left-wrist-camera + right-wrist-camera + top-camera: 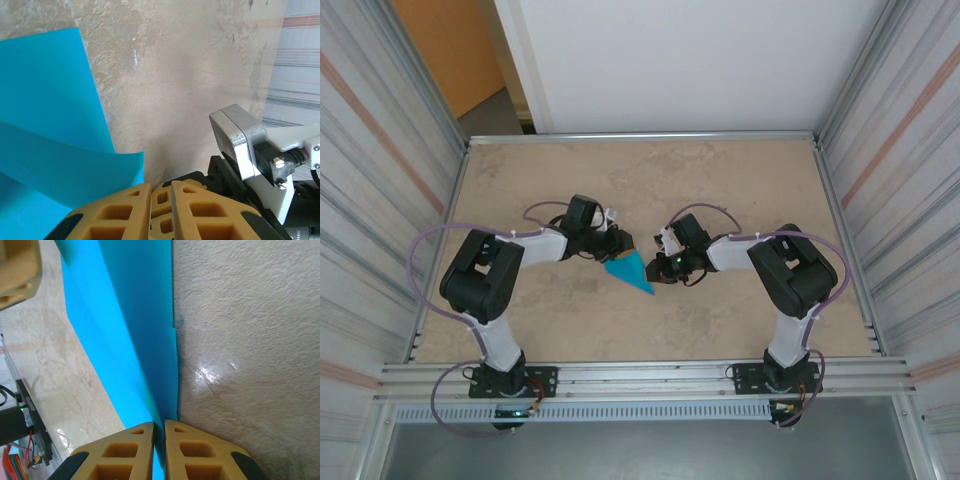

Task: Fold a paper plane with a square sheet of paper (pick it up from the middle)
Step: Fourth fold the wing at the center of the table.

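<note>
The teal-blue square sheet of paper [632, 271] lies on the table between the two arms, folded into a narrow pointed shape like a paper plane, tip toward the near right. My left gripper [618, 245] is at its wide far end. In the left wrist view a raised flap of the paper [75, 170] runs in between the yellow fingers, and the left gripper [160, 186] is part open. My right gripper [658, 268] meets the paper from the right. Seen from the right wrist, the paper [130, 315] stands up on its folded edge, with the right gripper [159, 422] shut on it.
The beige table [740, 190] is fenced by corrugated metal walls [890, 180] left and right and a rail at the near edge. The right arm's wrist housing [240, 145] sits close beside the left fingers. A left fingertip [15, 270] shows at the right wrist view's top left.
</note>
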Motion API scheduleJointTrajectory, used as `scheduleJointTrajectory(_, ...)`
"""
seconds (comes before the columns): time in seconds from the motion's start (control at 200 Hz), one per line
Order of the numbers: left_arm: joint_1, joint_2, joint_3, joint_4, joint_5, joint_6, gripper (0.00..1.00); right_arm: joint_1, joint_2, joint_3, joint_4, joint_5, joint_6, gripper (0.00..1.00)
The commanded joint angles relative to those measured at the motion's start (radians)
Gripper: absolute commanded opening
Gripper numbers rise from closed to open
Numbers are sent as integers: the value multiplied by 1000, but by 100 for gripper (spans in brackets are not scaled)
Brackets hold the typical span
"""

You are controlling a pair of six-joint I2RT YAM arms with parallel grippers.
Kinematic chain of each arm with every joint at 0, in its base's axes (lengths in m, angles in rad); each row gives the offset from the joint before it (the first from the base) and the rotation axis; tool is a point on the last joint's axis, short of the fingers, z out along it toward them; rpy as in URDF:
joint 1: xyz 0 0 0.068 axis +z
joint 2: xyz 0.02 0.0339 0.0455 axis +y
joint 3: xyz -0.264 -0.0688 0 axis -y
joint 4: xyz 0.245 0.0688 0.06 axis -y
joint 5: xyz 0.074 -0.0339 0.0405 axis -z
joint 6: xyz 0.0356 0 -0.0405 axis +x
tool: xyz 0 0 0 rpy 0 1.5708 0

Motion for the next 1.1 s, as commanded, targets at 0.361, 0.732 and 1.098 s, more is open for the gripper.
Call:
scheduleJointTrajectory(0.361,-14,75,28,-1,0,4,17,-13,38,1,-57,23,15,14)
scheduleJointTrajectory(0.732,-12,102,31,-27,-29,3,12,-17,47,16,-90,28,17,14)
scheduleJointTrajectory(1.098,-12,110,34,-31,-37,1,11,-17,53,22,-104,24,17,15)
